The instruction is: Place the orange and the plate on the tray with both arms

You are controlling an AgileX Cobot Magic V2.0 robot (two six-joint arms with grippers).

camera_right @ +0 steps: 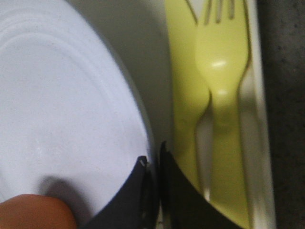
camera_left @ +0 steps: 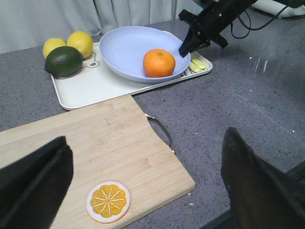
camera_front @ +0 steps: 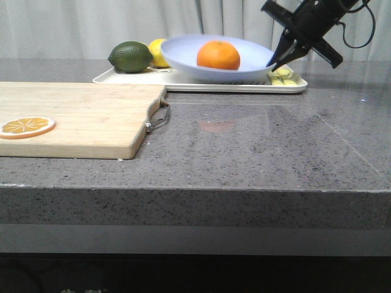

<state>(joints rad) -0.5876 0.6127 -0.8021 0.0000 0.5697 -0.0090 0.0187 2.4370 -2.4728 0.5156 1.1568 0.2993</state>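
The pale lavender-blue plate (camera_front: pixel 183 52) lies on the cream-white tray (camera_front: pixel 232 87) at the back of the table, with the orange (camera_front: pixel 218 55) inside it. My right gripper (camera_front: pixel 273 61) reaches down from the upper right and is shut on the plate's right rim. In the right wrist view its fingers straddle the rim of the plate (camera_right: pixel 62 105), and the orange (camera_right: pixel 33 212) shows at the corner. My left gripper (camera_left: pixel 143 181) is open and empty, above the cutting board's near end. It is out of the front view.
A green avocado (camera_front: pixel 131 56) and a lemon (camera_front: pixel 158 52) sit at the tray's left end. Yellow cutlery (camera_right: pixel 224 71) lies at the tray's right end, beside the plate. A wooden cutting board (camera_front: pixel 91 116) with an orange slice (camera_front: pixel 26 127) fills the front left.
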